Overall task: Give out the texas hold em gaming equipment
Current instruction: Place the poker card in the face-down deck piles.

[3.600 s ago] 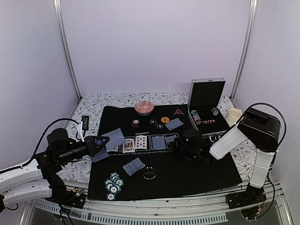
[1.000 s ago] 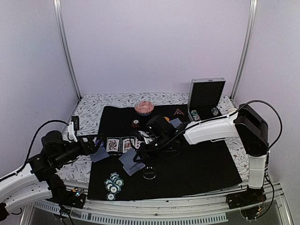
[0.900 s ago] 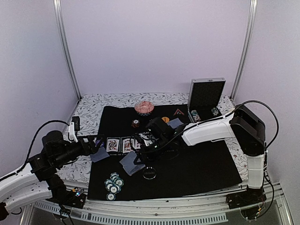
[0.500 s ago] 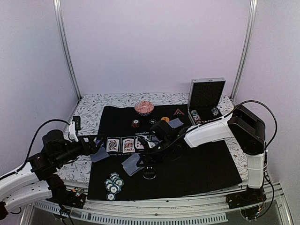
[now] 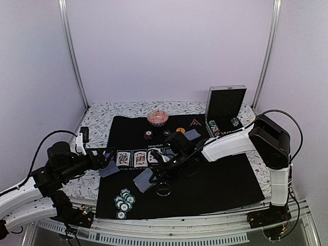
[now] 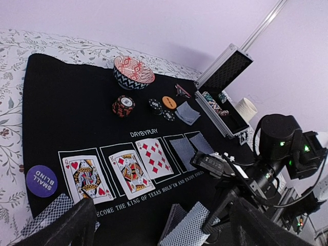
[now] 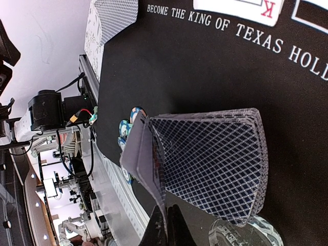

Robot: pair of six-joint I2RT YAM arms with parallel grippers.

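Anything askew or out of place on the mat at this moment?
Yes. In the front half of the mat, the right hand pinches one card that stands steeply tilted, angled up off the near card stack. That stack is slightly fanned, its edges not squared.

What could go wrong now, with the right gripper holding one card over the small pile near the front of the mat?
1. The right gripper pinches only an edge of the card, which hangs tilted; it might slip out or twist.
2. The pile beneath lies fanned; dragging the card across could scatter it more.
3. The round button lies right beside the gripper and could be knocked.
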